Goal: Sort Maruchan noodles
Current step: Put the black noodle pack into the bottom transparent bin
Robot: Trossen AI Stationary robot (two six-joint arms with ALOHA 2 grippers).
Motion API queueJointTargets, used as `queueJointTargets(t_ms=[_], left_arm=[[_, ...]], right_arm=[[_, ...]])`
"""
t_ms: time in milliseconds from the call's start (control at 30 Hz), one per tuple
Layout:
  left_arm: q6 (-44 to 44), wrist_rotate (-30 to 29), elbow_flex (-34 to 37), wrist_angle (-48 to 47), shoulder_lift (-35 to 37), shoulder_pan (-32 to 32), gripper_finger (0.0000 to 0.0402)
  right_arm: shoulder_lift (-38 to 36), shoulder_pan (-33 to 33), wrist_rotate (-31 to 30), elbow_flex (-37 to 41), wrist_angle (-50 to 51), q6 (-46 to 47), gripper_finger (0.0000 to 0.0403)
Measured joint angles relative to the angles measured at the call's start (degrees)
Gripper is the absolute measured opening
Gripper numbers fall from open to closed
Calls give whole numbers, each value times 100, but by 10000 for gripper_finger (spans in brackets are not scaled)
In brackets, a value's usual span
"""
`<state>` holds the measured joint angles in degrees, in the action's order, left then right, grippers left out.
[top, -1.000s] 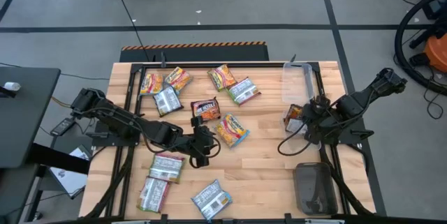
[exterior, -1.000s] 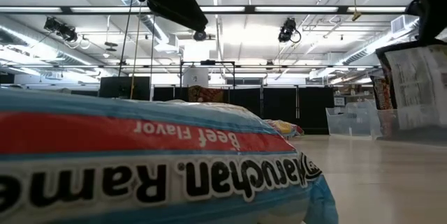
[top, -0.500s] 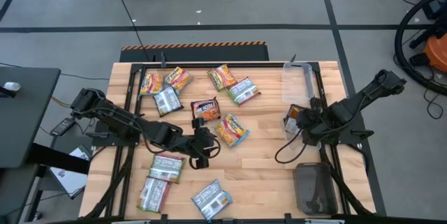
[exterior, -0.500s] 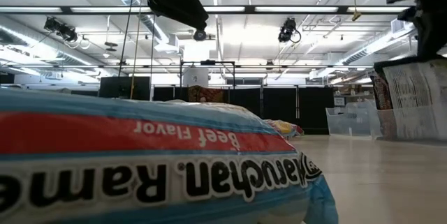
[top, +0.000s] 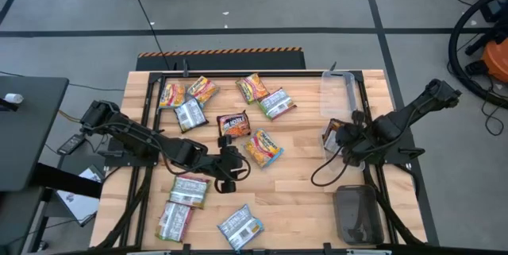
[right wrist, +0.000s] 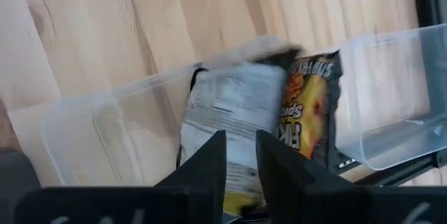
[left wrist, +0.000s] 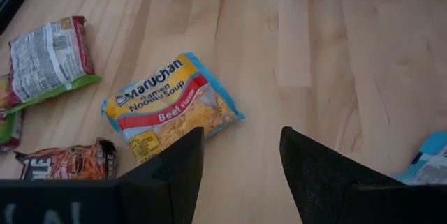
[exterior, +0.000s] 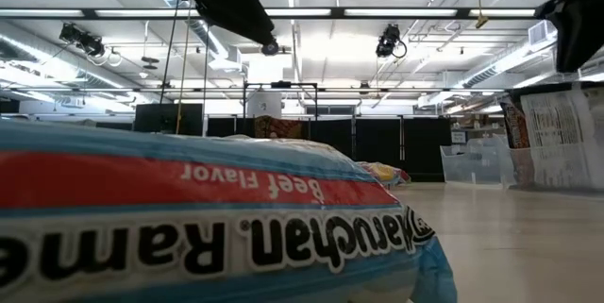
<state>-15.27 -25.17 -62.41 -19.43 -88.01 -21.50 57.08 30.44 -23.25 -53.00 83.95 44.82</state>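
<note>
The wooden table point(top: 302, 168) carries many noodle packets point(top: 262, 147): seven lie in its far left half and three near its front left corner. On the right side lie a clear tray point(top: 337, 94) and a dark tray point(top: 355, 214).

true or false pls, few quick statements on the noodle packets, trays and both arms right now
1. The left gripper holds a noodle packet. False: its jaws are open and empty, above bare wood near the yellow beef packet.
2. The right gripper is at a clear tray with dark packets standing in it. True.
3. A blue packet lies at the table's near edge. True.
4. All packets are already in trays. False: most lie loose on the table.
</note>
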Motion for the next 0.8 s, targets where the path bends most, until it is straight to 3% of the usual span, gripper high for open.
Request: queueJointTargets(t_ms=[133, 233, 533, 633, 800], left_arm=[[-59, 4, 0, -272, 128, -54, 192], [-272, -5, -4, -688, 325, -127, 192], [-2075, -498, -2, -2893, 634, -361, 192], [-2445, -672, 0, -3215, 634, -391, 192], [-2645, -834, 2, -3625, 632, -167, 192]], right_arm=[[-2, -13, -458, -286, -312, -40, 107], [-3, -23, -1011, -362, -1205, -402, 112], [1016, -761, -1035, -255, -5061, -3204, 147], [1611, -1298, -700, -255, -6193, -3651, 166], [2590, -2372, 383, -255, -7857, -3708, 186]])
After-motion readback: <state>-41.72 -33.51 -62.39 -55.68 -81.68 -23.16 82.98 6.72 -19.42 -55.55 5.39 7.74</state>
